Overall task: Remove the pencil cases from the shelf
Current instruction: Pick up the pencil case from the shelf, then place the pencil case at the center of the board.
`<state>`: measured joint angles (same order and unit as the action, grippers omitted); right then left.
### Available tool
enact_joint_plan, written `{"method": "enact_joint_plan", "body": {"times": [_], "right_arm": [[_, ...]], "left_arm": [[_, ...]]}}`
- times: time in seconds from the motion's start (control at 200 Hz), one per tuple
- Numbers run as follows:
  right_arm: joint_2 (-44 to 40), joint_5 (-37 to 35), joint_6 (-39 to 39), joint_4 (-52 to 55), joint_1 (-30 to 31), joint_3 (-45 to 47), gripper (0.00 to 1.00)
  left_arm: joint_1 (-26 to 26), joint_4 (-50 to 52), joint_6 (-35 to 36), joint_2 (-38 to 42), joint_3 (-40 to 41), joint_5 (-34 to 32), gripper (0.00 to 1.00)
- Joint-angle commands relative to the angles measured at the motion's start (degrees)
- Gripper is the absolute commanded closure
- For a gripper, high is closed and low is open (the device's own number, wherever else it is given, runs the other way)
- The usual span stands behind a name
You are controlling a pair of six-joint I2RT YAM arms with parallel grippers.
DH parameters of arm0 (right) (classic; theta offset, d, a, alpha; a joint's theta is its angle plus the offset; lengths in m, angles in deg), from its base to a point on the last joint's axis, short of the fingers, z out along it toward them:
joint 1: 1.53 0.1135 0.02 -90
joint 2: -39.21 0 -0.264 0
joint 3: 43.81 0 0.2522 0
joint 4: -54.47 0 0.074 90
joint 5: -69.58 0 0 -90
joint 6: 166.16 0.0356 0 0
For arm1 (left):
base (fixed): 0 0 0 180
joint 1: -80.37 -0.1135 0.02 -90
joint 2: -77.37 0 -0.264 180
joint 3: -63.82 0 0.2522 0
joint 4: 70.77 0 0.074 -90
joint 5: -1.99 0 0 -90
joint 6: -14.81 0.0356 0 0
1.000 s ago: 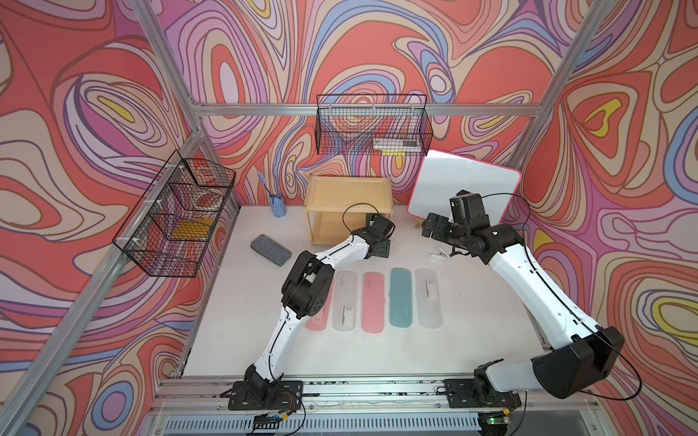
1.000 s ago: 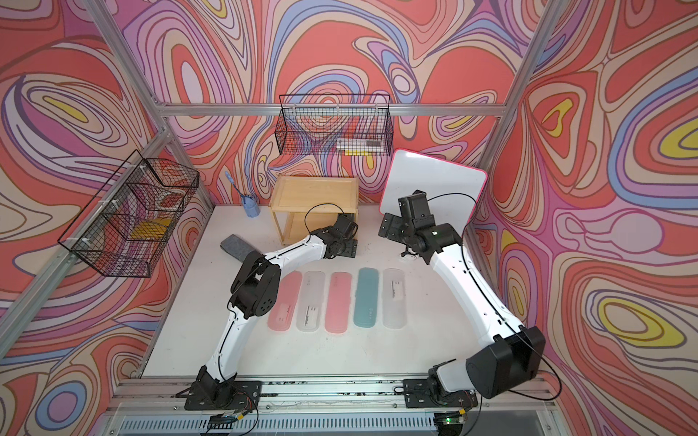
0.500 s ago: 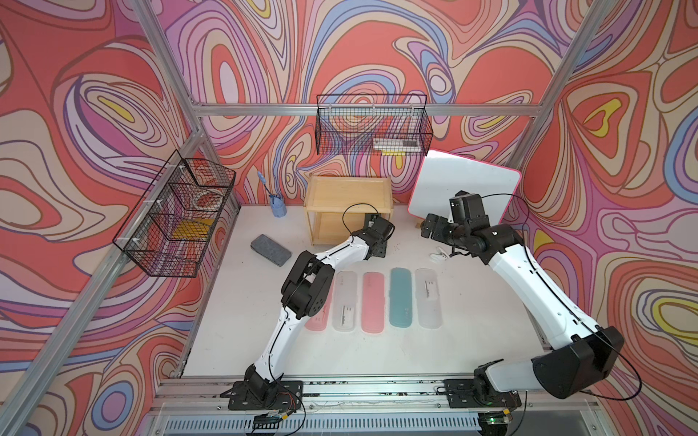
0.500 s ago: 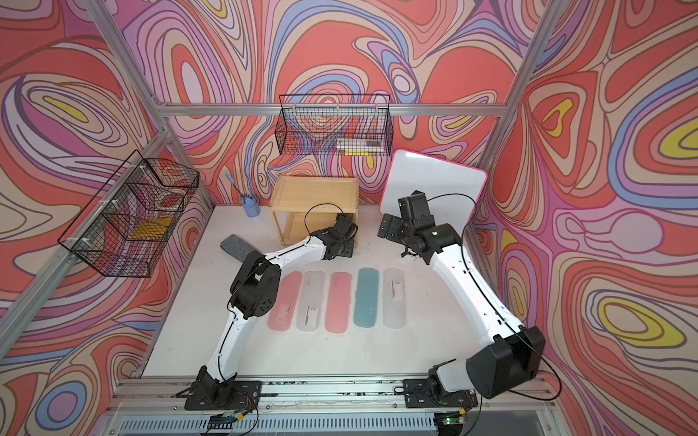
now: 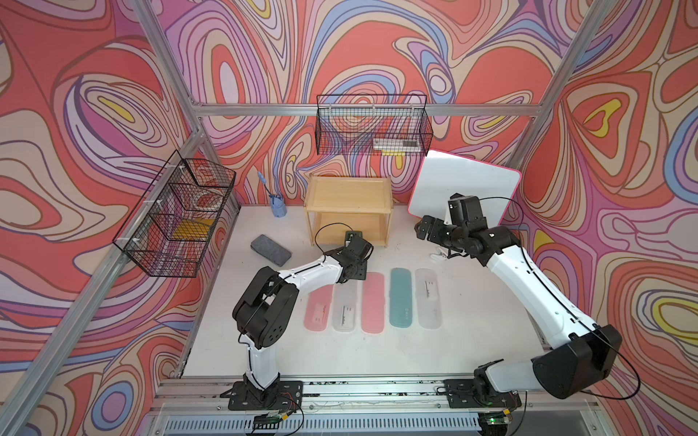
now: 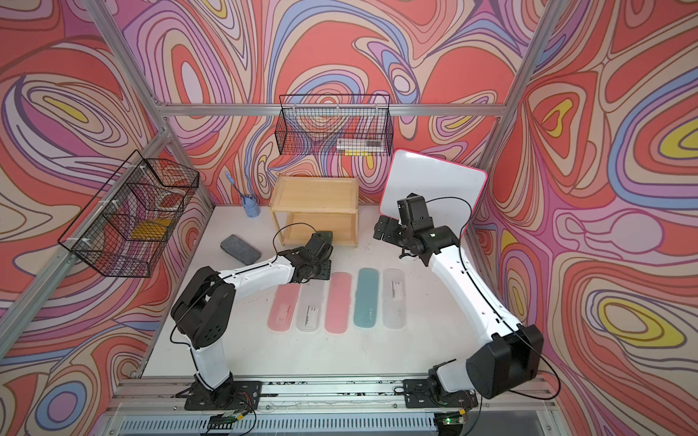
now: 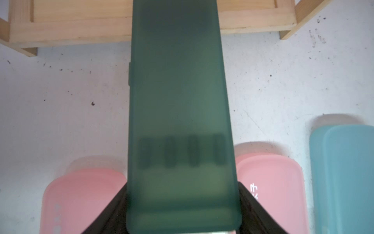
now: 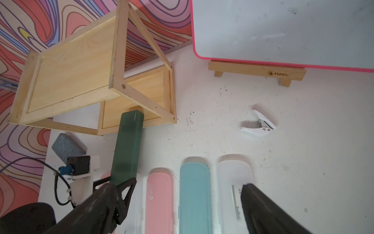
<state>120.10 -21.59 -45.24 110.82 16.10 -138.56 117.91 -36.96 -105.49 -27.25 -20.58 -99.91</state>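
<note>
My left gripper is shut on the near end of a dark green pencil case. The case's far end lies over the front rim of the lower tier of the wooden shelf. The shelf's top tier is bare. Several pencil cases lie in a row on the table: pink, frosted clear, pink, teal, frosted clear. My right gripper hangs open to the right of the shelf, holding nothing.
A grey pouch lies left of the shelf, and a blue cup stands at the back wall. A whiteboard leans on its wooden stand behind my right gripper. A small white tool lies below it. Wire baskets hang on the walls.
My left gripper has closed on the dark green case and drawn back from the shelf toward the row of cases. The right arm has barely moved.
</note>
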Motion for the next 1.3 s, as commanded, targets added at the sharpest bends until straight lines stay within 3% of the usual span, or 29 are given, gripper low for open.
{"method": "enact_joint_plan", "body": {"times": [0.0, 0.12, 0.406, 0.501, 0.681, 0.741, 0.961, 1.297], "right_arm": [[-0.9, 2.6, 0.9, -1.6, -0.3, 1.6, 0.02], [-1.0, 4.1, 1.6, -2.0, -0.2, 2.6, 0.02], [0.1, 8.2, 1.5, -1.9, -0.3, 2.6, 0.02], [1.2, 16.7, 1.8, -6.1, -0.3, 5.0, 0.02], [2.7, 37.9, 7.0, -24.4, -0.3, 11.8, 0.02], [3.2, 39.4, 7.9, -26.6, -0.3, 12.1, 0.02], [4.0, 38.5, 6.8, -24.2, -0.2, 10.2, 0.02], [5.0, 38.6, 1.5, -17.9, -0.2, 8.4, 0.02]], "left_arm": [[0.2, -3.4, -0.1, 6.0, 1.8, -0.4, 0.50], [0.3, -2.1, 1.7, 8.9, 1.7, -1.7, 0.55], [1.1, 1.3, 1.3, 17.3, 4.6, 0.4, 0.57], [1.8, 2.1, 0.4, 22.0, 8.3, 2.6, 0.57], [2.5, 0.7, -3.7, 35.0, 19.0, 12.2, 0.58], [3.2, 5.6, -5.6, 39.1, 20.8, 9.4, 0.58], [3.3, 32.1, -12.0, 46.2, 22.8, -13.5, 0.59], [3.3, 35.4, -19.8, 53.2, 32.6, -9.5, 0.59]]}}
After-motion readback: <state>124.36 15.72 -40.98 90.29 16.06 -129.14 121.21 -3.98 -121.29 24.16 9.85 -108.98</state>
